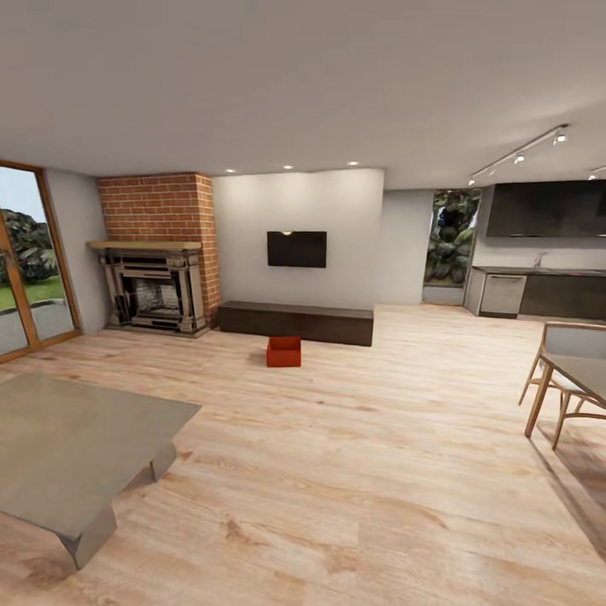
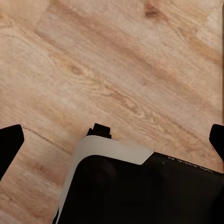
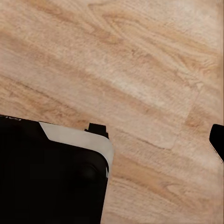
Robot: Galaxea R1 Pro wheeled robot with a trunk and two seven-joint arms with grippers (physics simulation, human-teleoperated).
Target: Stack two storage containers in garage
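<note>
Head view: one orange-red storage container [image 1: 284, 352] sits on the light wood floor [image 1: 353, 454] just before the long dark bench [image 1: 296, 322], under the wall TV [image 1: 296, 249]. Left wrist view: two dark fingertips [image 2: 9, 144] of the left gripper [image 2: 114, 144] stand wide apart over bare planks, holding nothing. Right wrist view: one dark fingertip [image 3: 217, 140] shows above the planks, so I cannot tell that gripper's state.

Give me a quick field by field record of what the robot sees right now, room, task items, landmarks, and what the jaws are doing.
room: living room, light wood-plank floor
task item seen: one orange-red storage container, open top, on the floor
container position: in front of the long dark bench, below the wall TV
landmarks: brick fireplace, glass doors, grey low table
left jaws: open, empty, over the floor
right jaws: cannot tell
</note>
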